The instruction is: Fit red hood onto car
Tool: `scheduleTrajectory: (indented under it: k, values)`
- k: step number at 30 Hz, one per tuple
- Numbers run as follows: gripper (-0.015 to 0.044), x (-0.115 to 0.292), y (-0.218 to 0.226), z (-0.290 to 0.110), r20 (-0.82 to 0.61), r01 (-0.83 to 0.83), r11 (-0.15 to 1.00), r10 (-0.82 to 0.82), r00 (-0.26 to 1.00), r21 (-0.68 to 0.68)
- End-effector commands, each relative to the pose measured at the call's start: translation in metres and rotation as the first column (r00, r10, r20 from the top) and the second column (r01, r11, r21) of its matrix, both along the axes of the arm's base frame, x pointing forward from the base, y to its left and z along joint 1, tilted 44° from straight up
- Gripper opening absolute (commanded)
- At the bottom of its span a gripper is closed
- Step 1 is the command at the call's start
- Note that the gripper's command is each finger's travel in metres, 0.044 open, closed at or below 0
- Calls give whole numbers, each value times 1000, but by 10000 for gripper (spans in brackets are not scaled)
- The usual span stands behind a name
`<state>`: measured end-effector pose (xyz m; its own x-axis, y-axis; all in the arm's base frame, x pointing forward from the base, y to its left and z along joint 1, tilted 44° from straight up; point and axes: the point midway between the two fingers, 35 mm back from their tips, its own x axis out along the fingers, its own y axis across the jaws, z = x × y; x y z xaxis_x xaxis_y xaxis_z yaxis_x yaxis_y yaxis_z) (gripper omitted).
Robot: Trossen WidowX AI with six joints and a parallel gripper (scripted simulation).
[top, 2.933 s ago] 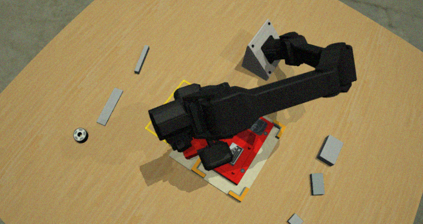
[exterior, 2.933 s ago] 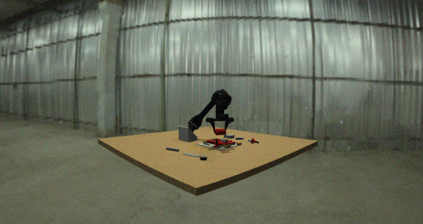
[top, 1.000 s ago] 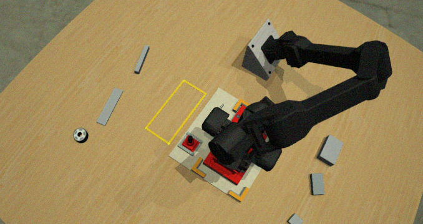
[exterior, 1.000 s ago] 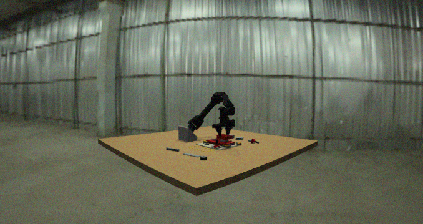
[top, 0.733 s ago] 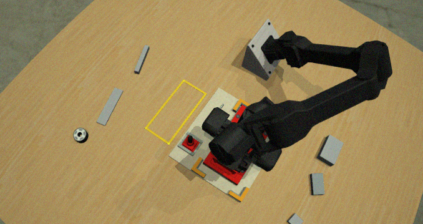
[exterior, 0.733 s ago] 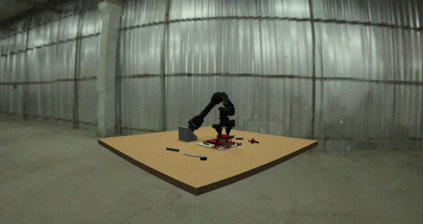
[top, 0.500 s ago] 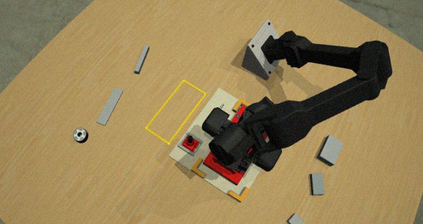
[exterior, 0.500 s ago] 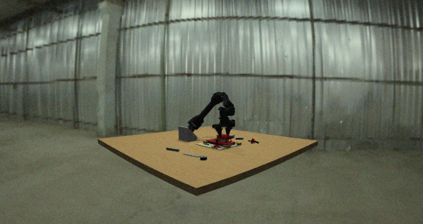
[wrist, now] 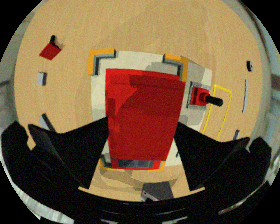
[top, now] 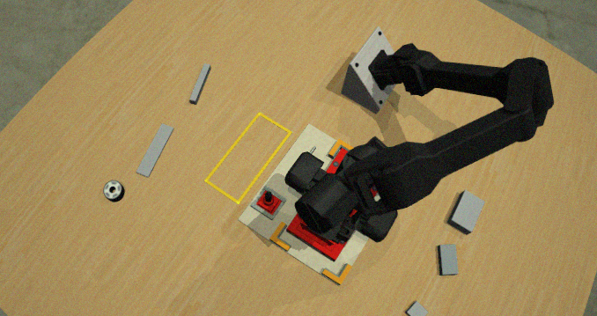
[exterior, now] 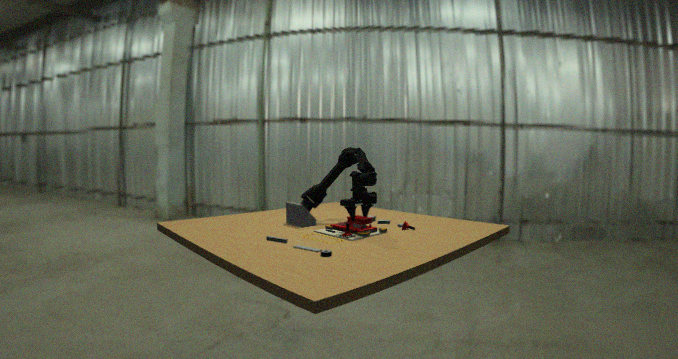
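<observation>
Hood (wrist: 139,115) sits pinched in the claw (top: 341,226), directly beneath it over the jig (top: 308,134).

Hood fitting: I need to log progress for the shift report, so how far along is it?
Done: the red hood is off the table, shut in the tool, and sits over the chassis within the jig's orange corner brackets. In hand: lining it up above the deck. Whether the pegs have entered the corner holes cannot be seen. Left: seating it flat, letting go, and withdrawing without touching anything.

No text, label, brand, number or sign can be read on anything in any view.
</observation>
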<state>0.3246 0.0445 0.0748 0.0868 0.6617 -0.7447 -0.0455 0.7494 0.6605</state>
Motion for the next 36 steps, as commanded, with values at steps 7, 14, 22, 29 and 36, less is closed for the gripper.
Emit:
scheduleTrajectory:
  k: [7,14,22,29,36]
  values:
    - [0,1,3,-2,1,3,1000,-3,1000,5]
    - [0,1,5,-4,1,3,1000,-3,1000,5]
    - [0,1,7,-6,1,3,1000,-3,1000,5]
    - [0,1,9,-8,1,3,1000,-3,1000,6]
    - [0,1,11,-10,1,3,1000,-3,1000,6]
